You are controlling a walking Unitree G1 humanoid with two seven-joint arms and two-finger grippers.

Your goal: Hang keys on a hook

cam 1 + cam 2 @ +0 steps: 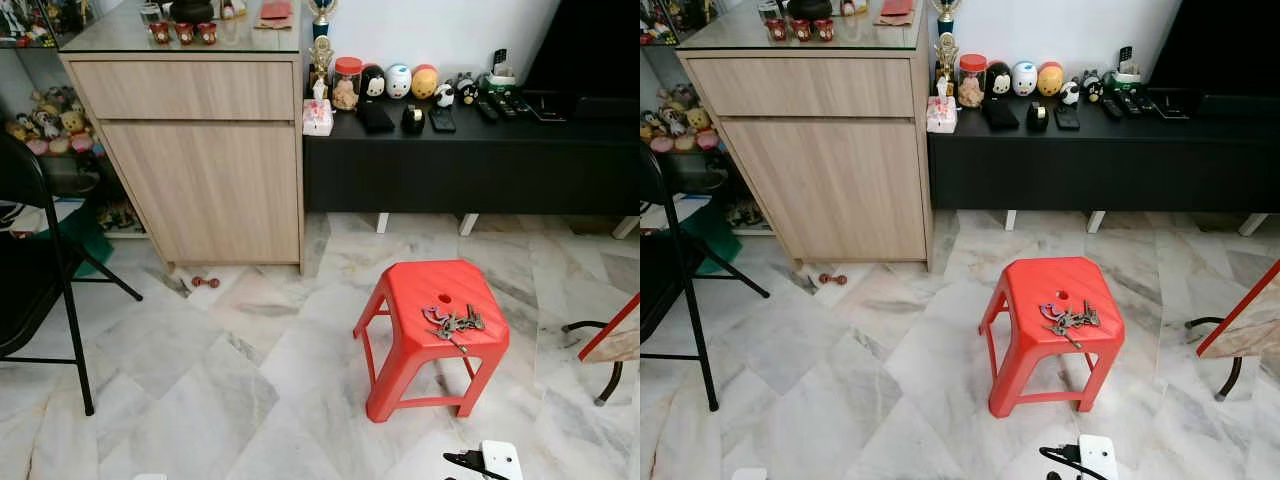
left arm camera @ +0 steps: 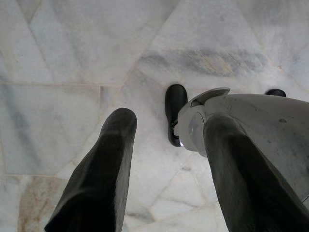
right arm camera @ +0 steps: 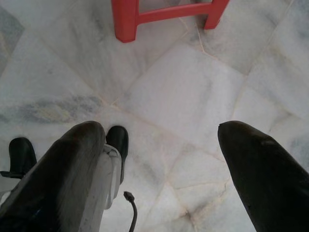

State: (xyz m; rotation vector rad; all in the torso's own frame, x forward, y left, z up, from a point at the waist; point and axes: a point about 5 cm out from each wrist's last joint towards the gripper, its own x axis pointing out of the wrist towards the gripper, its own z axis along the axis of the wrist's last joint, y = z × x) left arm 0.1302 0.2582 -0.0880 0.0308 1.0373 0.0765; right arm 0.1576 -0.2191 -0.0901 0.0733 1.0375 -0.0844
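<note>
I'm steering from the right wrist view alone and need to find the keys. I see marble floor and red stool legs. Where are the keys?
Observer: The keys lie on top of the red stool, toward its front edge, beside the hole in the seat.
Operator: Is my right gripper near them?
Observer: No. The right gripper hangs low over the floor, fingers apart and empty, short of the stool's legs.
Operator: And the left one?
Observer: The left gripper also points down at bare floor, open, holding nothing.
Operator: What stands behind the stool?
Observer: A wooden cabinet on the left and a low black console carrying small figurines and remotes.
</note>
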